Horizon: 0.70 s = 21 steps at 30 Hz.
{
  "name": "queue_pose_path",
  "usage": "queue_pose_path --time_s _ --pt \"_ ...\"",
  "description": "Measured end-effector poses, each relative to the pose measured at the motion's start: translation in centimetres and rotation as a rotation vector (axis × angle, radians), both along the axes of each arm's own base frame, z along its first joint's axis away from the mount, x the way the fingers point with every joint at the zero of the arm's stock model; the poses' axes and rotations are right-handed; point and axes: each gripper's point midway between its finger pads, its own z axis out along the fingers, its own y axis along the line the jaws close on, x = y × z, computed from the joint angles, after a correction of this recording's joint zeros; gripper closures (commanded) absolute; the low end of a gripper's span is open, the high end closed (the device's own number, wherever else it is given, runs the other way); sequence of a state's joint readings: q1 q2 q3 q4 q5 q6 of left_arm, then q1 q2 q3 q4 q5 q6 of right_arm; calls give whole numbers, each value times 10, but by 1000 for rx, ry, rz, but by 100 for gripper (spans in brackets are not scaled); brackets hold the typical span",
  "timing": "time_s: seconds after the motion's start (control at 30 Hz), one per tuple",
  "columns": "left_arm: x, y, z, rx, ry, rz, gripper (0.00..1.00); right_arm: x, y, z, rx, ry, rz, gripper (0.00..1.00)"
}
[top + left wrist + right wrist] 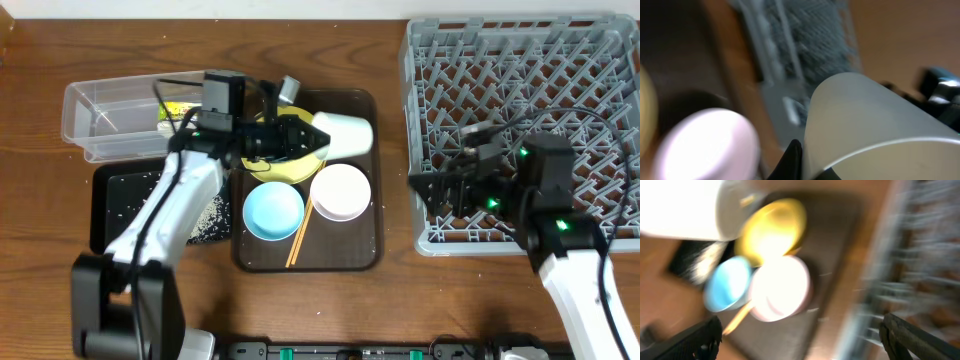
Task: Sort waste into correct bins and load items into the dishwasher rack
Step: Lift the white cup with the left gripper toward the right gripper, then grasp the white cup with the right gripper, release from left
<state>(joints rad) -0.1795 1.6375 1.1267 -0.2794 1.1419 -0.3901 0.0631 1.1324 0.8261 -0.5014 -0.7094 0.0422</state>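
Overhead view of a wood table w/ my two arms.

My left gripper reaches out to the R over a brown serving tray. Its jaws are pressed tight on the rim of the small white cup. The cup is tipped on its side, mouth toward my fingers, base pointing at the dishwasher rack, over the tray's far R corner. Can't tell if it's lifted or touching the tray. In the left wrist view the cup fills the lower R part of the frame, w/ one dark fingertip at its rim.

Under my left wrist is the yellow plate, mostly hidden by the arm. Nearer me, side by side and almost touching, sit the light blue bowl and the white bowl. The chopsticks lie slanted btwn them, running toward the tray's near edge.

L of the serving tray, the clear tub sits at the far side, w/ the snack wrapper inside at its R end. The black tray is nearer me, partly under my left arm, w/ rice grains scattered on it.

Btwn the cup and the rack floor are a strip of bare table and the rack's L wall. My right gripper hangs over the rack's near L part, jaws spread wide, holding nothing. The right wrist view is blurred, showing the plate, both bowls and the cup beyond the rack edge.
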Motion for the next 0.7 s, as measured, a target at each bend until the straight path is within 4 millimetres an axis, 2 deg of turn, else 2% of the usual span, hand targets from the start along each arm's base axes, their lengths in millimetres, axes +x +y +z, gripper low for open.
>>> queue_pose_path --time_s 0.17,0.27,0.5,0.67,0.7 --pt "-19 -16 -5 -141 149 -127 94 0 32 2 179 -20 228 1" --pt "-26 -21 -1 -180 176 -167 94 4 43 9 259 -70 321 1" --pt "-38 -31 6 -216 196 -224 94 12 57 19 354 -155 433 1" --pt "-43 -36 6 -216 198 -244 94 8 75 32 389 -195 498 1" --pt "-43 -37 6 -216 198 -245 94 7 78 34 396 -196 510 4"
